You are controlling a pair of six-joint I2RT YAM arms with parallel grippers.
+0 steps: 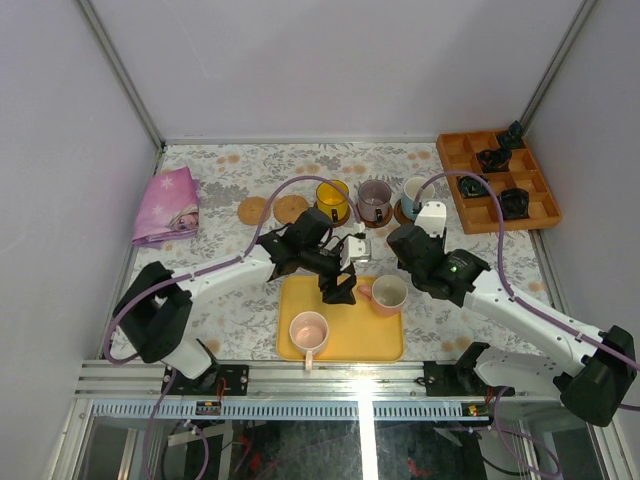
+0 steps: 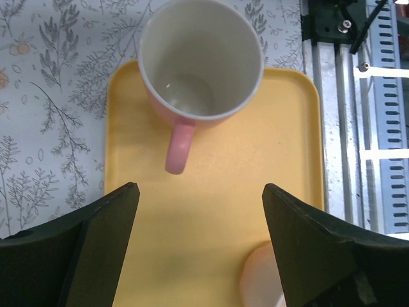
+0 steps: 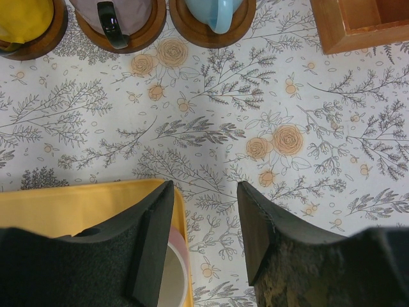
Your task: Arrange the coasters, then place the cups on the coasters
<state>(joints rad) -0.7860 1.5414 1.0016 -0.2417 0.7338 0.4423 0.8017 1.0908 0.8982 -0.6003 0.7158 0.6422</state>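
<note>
Left arm (image 1: pixel 215 272), lower left of the frame: white links and chunky black joints. Right arm (image 1: pixel 530 315), lower right, is built the same, with a green light (image 1: pixel 455 268) glowing near its wrist. Purple cables (image 1: pixel 462 176) loop off both. Up close, the fingers (image 2: pixel 96 249) are matte black wedges.

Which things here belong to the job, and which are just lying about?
Job: two tan coasters; three dark coasters under the yellow cup, purple-grey cup, blue cup; two pink cups on the yellow tray.
Lying about: orange compartment tray, black pieces in it, pink cloth.
</note>
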